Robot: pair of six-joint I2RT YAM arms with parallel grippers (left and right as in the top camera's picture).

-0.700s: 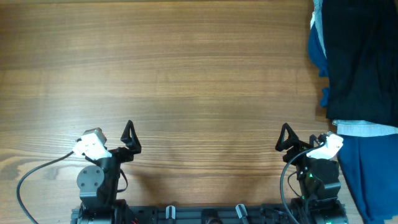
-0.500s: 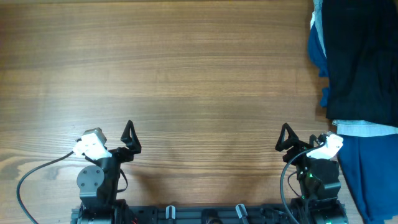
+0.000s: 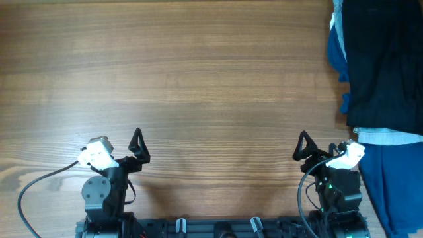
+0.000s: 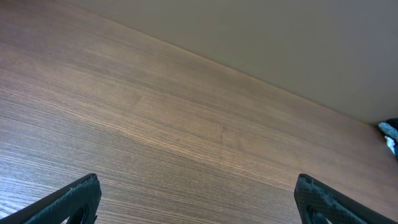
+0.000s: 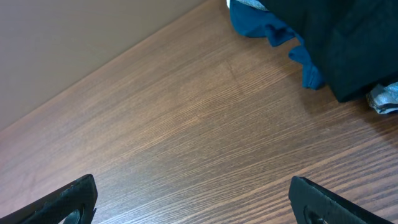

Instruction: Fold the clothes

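Note:
The clothes [image 3: 386,59] are several garments, a large black one on top, lying in a heap at the table's far right edge, also seen at the top right of the right wrist view [image 5: 351,37]. My left gripper [image 3: 139,147] sits near the front left, far from the heap, and it is open over bare wood [image 4: 196,199]. Near the front right, my right gripper [image 3: 304,148] stands short of the heap and to its left. It too is open, with nothing between its fingers [image 5: 193,199].
A royal blue cloth [image 3: 396,192] lies to the right of the right arm, and more blue fabric [image 5: 273,28] pokes out from under the black garment's left side. A light blue denim strip [image 3: 386,137] shows at the garment's near edge. The wooden table [image 3: 198,79] spreads left.

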